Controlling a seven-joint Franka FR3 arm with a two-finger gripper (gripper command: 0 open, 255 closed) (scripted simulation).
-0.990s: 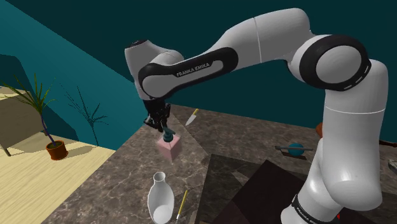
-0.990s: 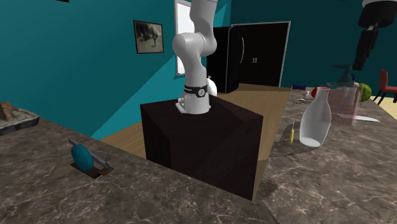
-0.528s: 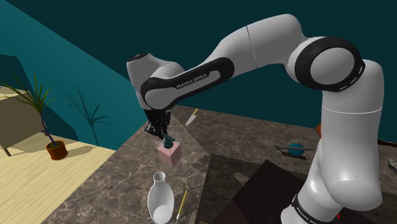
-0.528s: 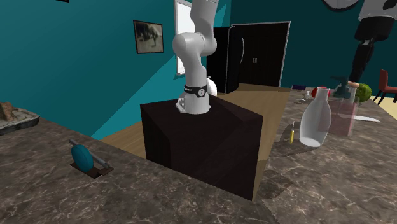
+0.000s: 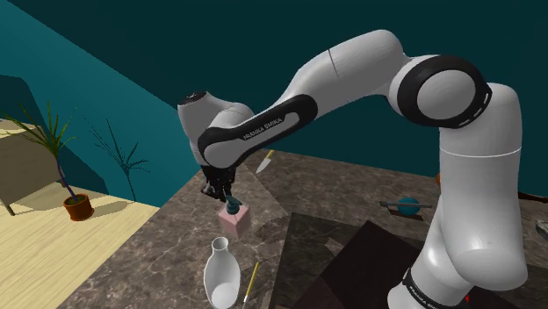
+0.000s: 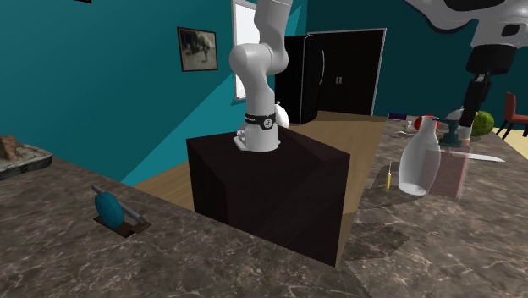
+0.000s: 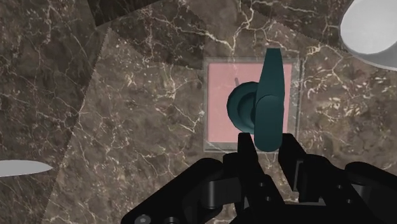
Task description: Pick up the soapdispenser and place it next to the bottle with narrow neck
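Gripper: my black gripper (image 7: 267,147) points straight down at the dark marble countertop (image 5: 158,250).
Fingers: my fingers (image 7: 246,153) are narrow, and they clasp the near end of the teal pump spout (image 7: 270,95) from both sides.
Soap dispenser: the soap dispenser (image 5: 234,221) has a pale pink, see-through square body with a teal pump on top, and it stands upright directly under my hand.
Dispenser height: in the second exterior view its base looks level with the bottle's base, but I cannot tell whether it touches the countertop.
Bottle: the white bottle (image 5: 221,276) with the narrow neck stands upright on the countertop.
Dispenser to bottle, shoulder view: the dispenser is at 12 o'clock from the bottle, near it but apart.
Dispenser to bottle, second exterior view: the dispenser (image 6: 453,169) is at 3 o'clock from the bottle (image 6: 420,159), just beside it, and their outlines overlap.
Yellow pencil: a yellow pencil (image 5: 252,282) lies at 3 o'clock from the bottle in the shoulder view, just beside it.
Knife: a knife (image 5: 264,161) lies on the countertop at 1 o'clock from the dispenser, well apart.
Stand: the dark stand (image 5: 364,272) is at 4 o'clock from the dispenser.
Potted plant: a potted plant (image 5: 75,204) stands on the pale floor at 9 o'clock from the dispenser, well apart.
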